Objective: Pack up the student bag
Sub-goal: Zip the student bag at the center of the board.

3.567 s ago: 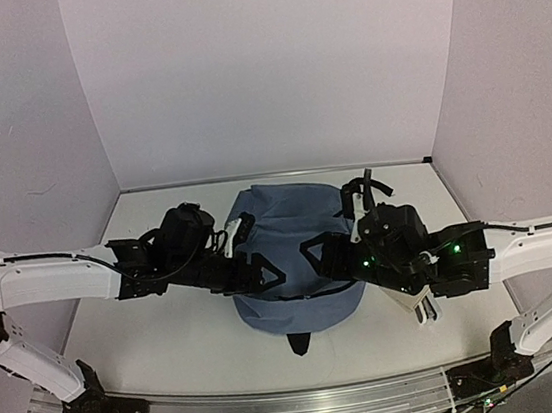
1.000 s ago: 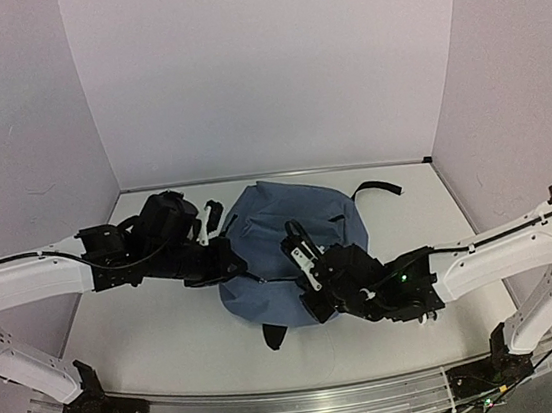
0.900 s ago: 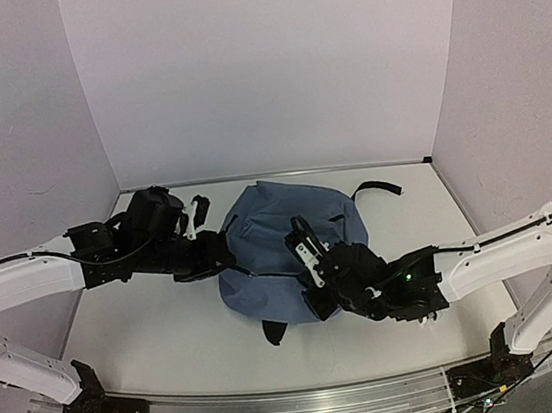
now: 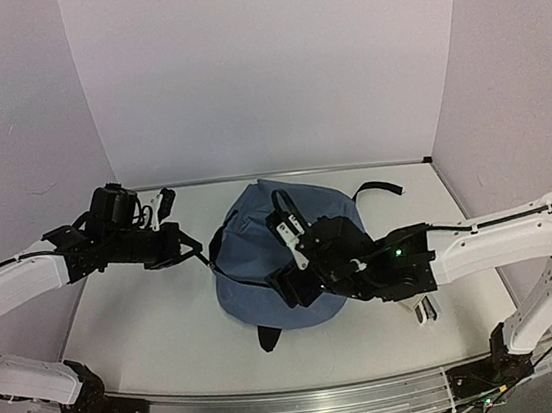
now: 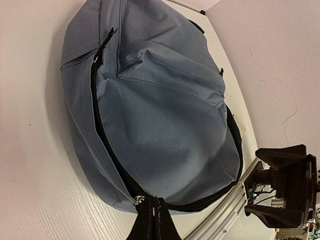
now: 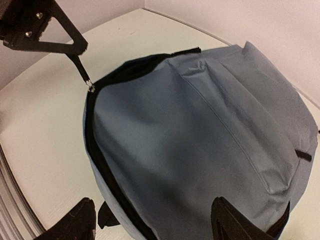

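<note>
Right gripper (image 6: 152, 201): jaws wide, empty, poised directly over the student bag (image 5: 165, 115) on the table (image 4: 148, 313). Left gripper (image 5: 154, 202): clamped on the zipper pull (image 6: 90, 86) at the bag's edge. Judged step: unzipping the main compartment. Next move: brace the fabric and draw the pull along.

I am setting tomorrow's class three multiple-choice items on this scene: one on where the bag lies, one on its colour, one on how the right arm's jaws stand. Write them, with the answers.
1. Where does the student bag lie?
A. On the table, near its middle
B. Hung on the back wall
C. On the metal rail at the front

2. What colour is its fabric?
A. Red
B. Slate-blue
C. Yellow

3. How do the jaws of the right gripper stand?
A. Shut on the black strap
B. Shut on a zip pull
C. Open, wide apart over the bag

Answers:
1 A: the top view shows it lying mid-table.
2 B: every view shows slate-blue cloth.
3 C: the right wrist view shows the jaws far apart, with bag fabric between them.
</note>
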Available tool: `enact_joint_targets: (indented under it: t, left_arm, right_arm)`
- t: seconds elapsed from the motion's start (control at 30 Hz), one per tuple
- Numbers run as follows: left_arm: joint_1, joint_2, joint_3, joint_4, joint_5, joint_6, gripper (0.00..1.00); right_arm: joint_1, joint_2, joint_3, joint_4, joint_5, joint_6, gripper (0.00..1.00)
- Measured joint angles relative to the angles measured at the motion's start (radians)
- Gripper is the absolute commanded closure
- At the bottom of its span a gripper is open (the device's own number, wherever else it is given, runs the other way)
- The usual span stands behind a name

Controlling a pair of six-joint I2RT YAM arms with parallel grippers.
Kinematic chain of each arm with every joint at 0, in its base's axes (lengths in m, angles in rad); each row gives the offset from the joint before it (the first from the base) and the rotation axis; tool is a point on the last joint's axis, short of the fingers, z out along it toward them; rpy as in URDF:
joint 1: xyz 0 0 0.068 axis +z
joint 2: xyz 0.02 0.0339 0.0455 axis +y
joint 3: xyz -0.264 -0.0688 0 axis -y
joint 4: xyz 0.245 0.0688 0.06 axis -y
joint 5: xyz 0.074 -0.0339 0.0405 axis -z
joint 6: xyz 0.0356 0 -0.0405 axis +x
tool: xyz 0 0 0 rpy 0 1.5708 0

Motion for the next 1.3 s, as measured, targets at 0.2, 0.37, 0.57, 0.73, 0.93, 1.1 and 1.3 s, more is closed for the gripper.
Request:
enact_joint_targets:
  t: [0.2, 0.37, 0.57, 0.73, 0.93, 1.1, 1.3]
  left_arm:
    - [0.000, -0.025, -0.006, -0.001, 0.014, 0.007, 1.00]
    - [0.000, -0.027, -0.006, -0.014, 0.015, 0.006, 1.00]
    - [0.000, -0.027, -0.006, -0.016, 0.020, 0.006, 1.00]
    - [0.001, -0.027, -0.005, -0.028, 0.016, 0.005, 1.00]
    - [0.001, -0.018, -0.003, -0.041, -0.041, -0.007, 1.00]
    - [0.003, 0.028, 0.010, -0.047, -0.122, -0.033, 1.00]
    - [0.018, 0.079, 0.018, -0.048, -0.139, -0.056, 1.00]
  right_arm:
    - [0.000, 0.168, 0.150, -0.002, -0.032, -0.042, 0.17]
    - [0.000, 0.290, 0.228, -0.015, -0.049, -0.086, 0.16]
    - [0.000, 0.404, 0.352, -0.020, -0.024, -0.149, 0.27]
    - [0.000, 0.466, 0.433, -0.016, 0.004, -0.190, 0.71]
    - [0.005, 0.479, 0.448, -0.017, 0.009, -0.204, 1.00]
    - [0.011, 0.471, 0.426, -0.004, 0.005, -0.210, 1.00]
    - [0.025, 0.413, 0.355, 0.014, 0.004, -0.190, 1.00]
